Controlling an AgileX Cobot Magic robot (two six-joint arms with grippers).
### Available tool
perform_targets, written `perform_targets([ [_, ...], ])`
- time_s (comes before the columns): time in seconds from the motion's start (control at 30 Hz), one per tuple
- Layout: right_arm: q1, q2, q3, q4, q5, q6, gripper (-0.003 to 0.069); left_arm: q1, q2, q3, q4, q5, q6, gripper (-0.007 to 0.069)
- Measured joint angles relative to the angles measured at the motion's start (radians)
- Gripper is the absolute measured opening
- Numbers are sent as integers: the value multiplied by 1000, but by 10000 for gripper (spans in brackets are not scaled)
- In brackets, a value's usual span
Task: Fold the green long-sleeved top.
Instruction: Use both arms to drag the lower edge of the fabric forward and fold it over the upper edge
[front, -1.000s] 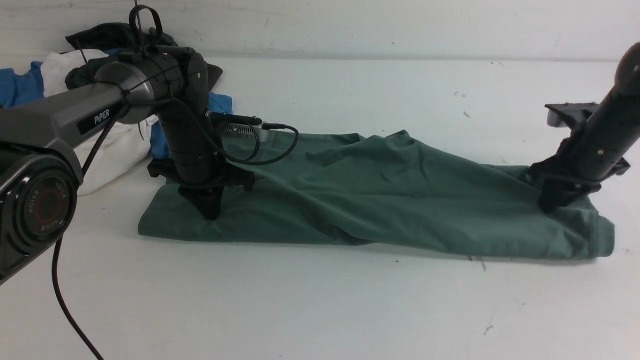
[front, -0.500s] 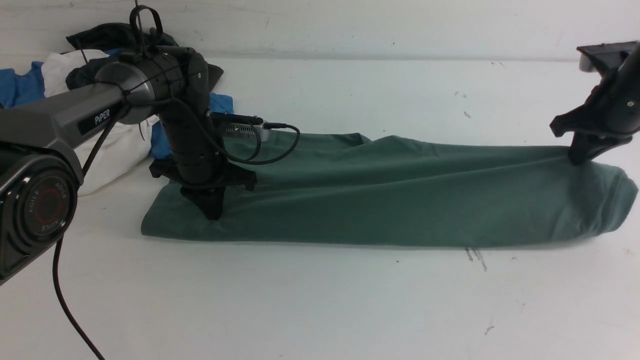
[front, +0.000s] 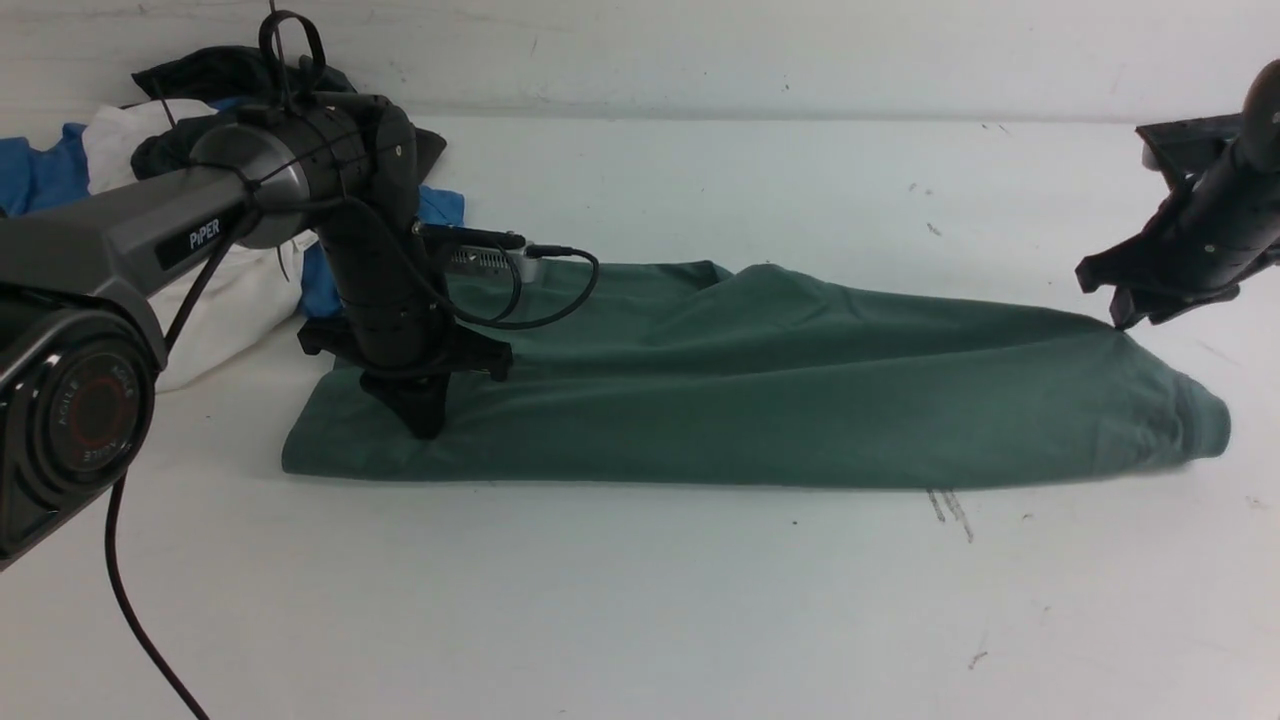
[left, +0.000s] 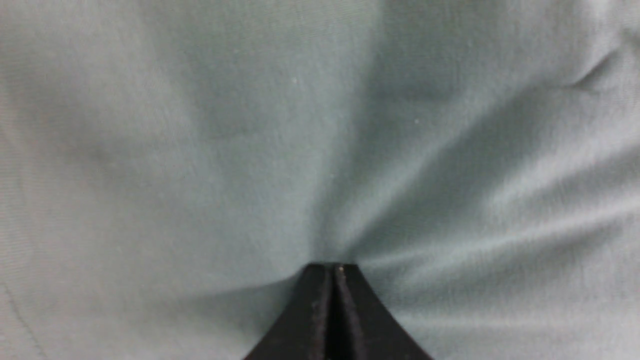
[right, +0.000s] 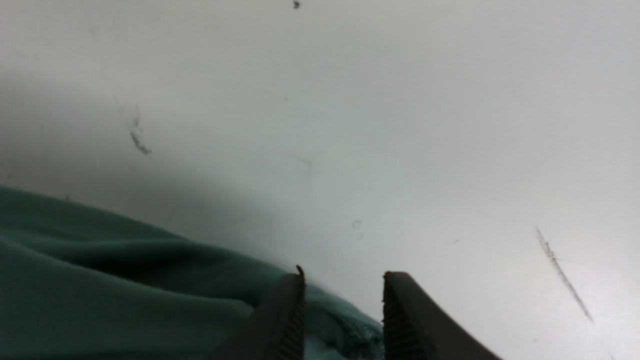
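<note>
The green long-sleeved top (front: 780, 400) lies as a long flat band across the white table, left to right. My left gripper (front: 422, 430) points straight down on its left end. In the left wrist view that gripper (left: 332, 267) is shut, its tips pressed into the cloth (left: 250, 150), with creases running out from them. No cloth shows between its jaws. My right gripper (front: 1125, 318) hovers just over the top's far right end. In the right wrist view it (right: 342, 280) stands open, and the top's edge (right: 100, 280) lies loose below and beside its fingers.
A pile of other clothes sits at the back left: a white garment (front: 230, 290), a blue one (front: 40, 170) and a dark one (front: 220, 75). A black cable (front: 130, 600) hangs from the left arm near the front left.
My right gripper lifted the top's right end, pulled it rightward so the band stretched smooth, then opened and let it drop. The left gripper has stayed put.
</note>
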Motion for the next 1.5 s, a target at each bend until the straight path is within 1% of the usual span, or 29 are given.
perform_targets([
  [0.03,0,-2,0,-4,3,5,298,0,0,-1,1,0,-1,-4],
  [0.07,3,-17,0,-27,37,31,366,0,-5,-8,6,2,-11,-4],
  [0.1,6,-35,0,-38,78,43,398,0,-15,-18,15,2,-21,-4],
  [0.2,12,-73,0,-49,152,59,422,0,-42,-35,29,2,-50,-4],
  [0.23,16,-106,0,-52,206,62,420,0,-71,-54,42,4,-80,-4],
  [0.27,17,-109,0,-51,212,62,419,0,-74,-54,47,4,-84,-4],
  [0.37,25,-157,-2,-9,269,64,372,16,-116,-130,99,10,-173,-4],
  [0.43,26,-164,-4,37,275,64,335,41,-112,-171,105,10,-195,-4],
  [0.5,26,-164,-4,63,276,64,313,58,-97,-203,104,10,-202,-4],
  [0.53,26,-163,-4,95,280,64,285,82,-73,-241,97,6,-204,-4],
  [0.6,26,-162,-4,114,280,64,269,98,-46,-264,89,-3,-207,-3],
  [0.67,26,-162,-4,159,282,52,232,122,22,-318,85,-52,-210,11],
  [0.7,26,-162,-4,162,282,52,232,122,22,-321,86,-54,-210,13],
  [0.77,27,-162,-4,198,282,38,218,125,78,-354,103,-112,-210,60],
  [0.87,30,-162,-4,207,282,27,216,123,126,-368,116,-186,-205,135],
  [0.93,36,-162,-4,210,282,24,216,118,153,-369,119,-248,-193,211],
  [1.0,41,-162,-4,210,282,22,215,117,164,-369,120,-279,-189,251],
  [1.03,46,-162,-4,210,282,20,215,116,182,-369,121,-314,-186,299],
  [1.1,52,-162,-4,210,282,20,215,116,201,-369,127,-345,-185,343],
  [1.17,55,-162,-4,206,282,20,215,116,215,-369,128,-362,-185,365],
  [1.3,56,-162,-4,206,282,20,215,116,230,-369,132,-376,-185,375],
  [1.37,56,-162,-4,206,282,20,215,116,232,-369,133,-384,-185,366],
  [1.43,56,-162,-4,206,281,19,215,116,233,-369,131,-385,-185,331],
  [1.5,56,-162,-4,206,275,19,215,115,233,-369,127,-385,-184,258],
])
